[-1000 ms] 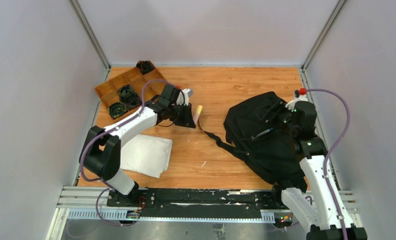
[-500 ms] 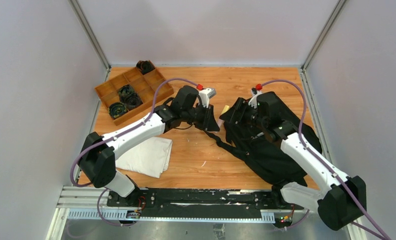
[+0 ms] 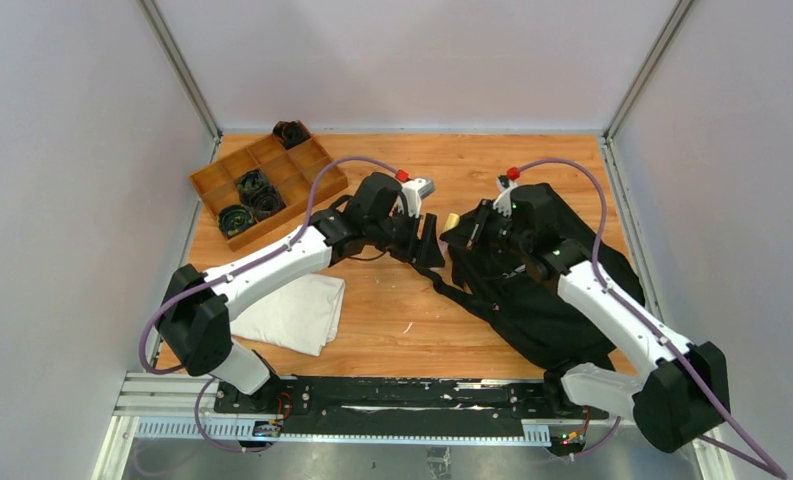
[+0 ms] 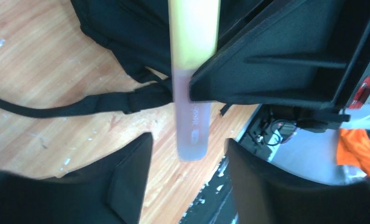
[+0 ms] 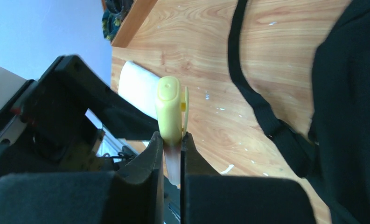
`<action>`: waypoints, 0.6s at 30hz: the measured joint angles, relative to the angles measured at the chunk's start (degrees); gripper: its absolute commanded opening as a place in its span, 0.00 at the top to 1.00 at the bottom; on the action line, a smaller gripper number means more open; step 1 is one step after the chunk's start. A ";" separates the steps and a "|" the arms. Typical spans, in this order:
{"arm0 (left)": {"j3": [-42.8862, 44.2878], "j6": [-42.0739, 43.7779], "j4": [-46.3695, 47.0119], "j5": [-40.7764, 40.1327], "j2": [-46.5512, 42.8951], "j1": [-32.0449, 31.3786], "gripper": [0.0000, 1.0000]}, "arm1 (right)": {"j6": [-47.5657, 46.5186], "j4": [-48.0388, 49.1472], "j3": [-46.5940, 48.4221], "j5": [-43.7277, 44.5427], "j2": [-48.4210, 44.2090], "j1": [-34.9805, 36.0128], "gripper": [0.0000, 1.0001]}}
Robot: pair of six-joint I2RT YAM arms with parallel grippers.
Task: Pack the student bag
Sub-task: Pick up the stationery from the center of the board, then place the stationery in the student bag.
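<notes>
right pincer [image 5: 172, 140] clamped on yellow-capped pen [image 5: 169, 107]; left pincer [image 4: 188, 154] wide, fingers either side of pen's clear end, not touching; student bag [image 3: 542, 300] lies on tabletop [image 3: 412, 300], right side, under right arm

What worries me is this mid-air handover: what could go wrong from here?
1. The right gripper pinches the yellow-capped pen on a short stretch of its barrel, so it may pivot or slip while carried.
2. The left gripper, jaws open, flanks the pen's end, so a skewed retreat could knock it loose.
3. The student bag lies slumped with no clearly open mouth, so the pen may land on the fabric instead.
</notes>
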 measured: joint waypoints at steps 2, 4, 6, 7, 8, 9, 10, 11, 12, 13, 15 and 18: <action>0.94 -0.68 -0.81 -0.35 0.00 -0.37 0.21 | -0.87 -2.71 -0.02 0.13 -2.21 -1.75 1.00; 2.01 -0.42 -1.46 -0.74 0.02 -0.57 0.21 | -2.27 -6.80 -0.20 2.36 -6.64 -5.70 1.00; 3.21 -0.33 -2.14 -1.49 0.15 -0.68 0.23 | -3.85 -12.26 -0.72 8.04 -14.32 -12.09 1.00; 3.93 -0.24 -2.27 -1.99 0.37 -0.74 0.23 | -4.42 -14.69 -1.07 10.99 -18.32 -14.97 1.00; 4.46 -0.22 -2.32 -2.34 0.59 -0.83 0.24 | -4.98 -16.83 -1.64 14.14 -22.73 -17.84 1.00; 5.05 -0.24 -2.29 -2.58 0.90 -0.92 0.24 | -5.40 -18.75 -2.58 17.16 -26.99 -20.37 1.00; 5.35 -0.26 -2.27 -2.73 1.16 -1.01 0.24 | -5.51 -20.02 -3.30 19.08 -29.81 -21.73 1.00; 5.66 -0.33 -2.27 -2.97 1.51 -1.11 0.24 | -5.44 -21.33 -4.33 21.16 -33.22 -23.10 1.00; 5.97 -0.44 -2.27 -3.08 1.90 -1.25 0.23 | -5.27 -22.51 -5.27 23.06 -35.52 -23.93 1.00; 6.23 -0.48 -2.27 -3.15 2.38 -1.40 0.23 | -5.07 -23.39 -6.34 24.72 -36.79 -24.39 1.00; 6.38 -0.85 -2.27 -3.19 3.08 -1.64 0.21 | -4.20 -24.48 -8.41 27.02 -37.20 -24.74 1.00; 6.43 -1.77 -2.27 -3.26 3.69 -1.79 0.21 | -2.60 -25.22 -12.24 29.75 -37.31 -24.79 1.00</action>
